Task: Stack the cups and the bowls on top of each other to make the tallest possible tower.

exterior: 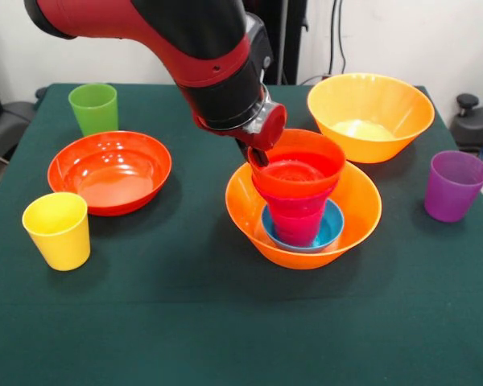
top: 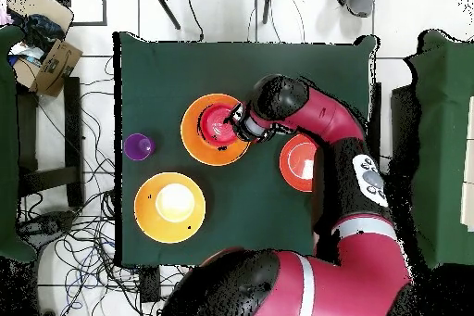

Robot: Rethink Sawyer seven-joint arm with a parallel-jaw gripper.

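Gripper (exterior: 258, 153) sat at the rim of the tower's (exterior: 299, 201) top red-orange bowl (exterior: 298, 165); finger state could not be determined. From left in front view: yellow cup (exterior: 57, 229), green cup (exterior: 93, 108), shallow red bowl (exterior: 109, 171), tower in 1 orange bowl (exterior: 354, 211), second orange bowl (exterior: 370, 115), purple cup (exterior: 454, 185).

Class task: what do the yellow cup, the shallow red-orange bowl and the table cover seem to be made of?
Yellow cup: probably plastic, smooth, evenly coloured, with a soft sheen.
Shallow red-orange bowl: likely glossy plastic, since bright highlights show inside it.
Table cover: seemingly dark green cloth, matte, with no reflections.
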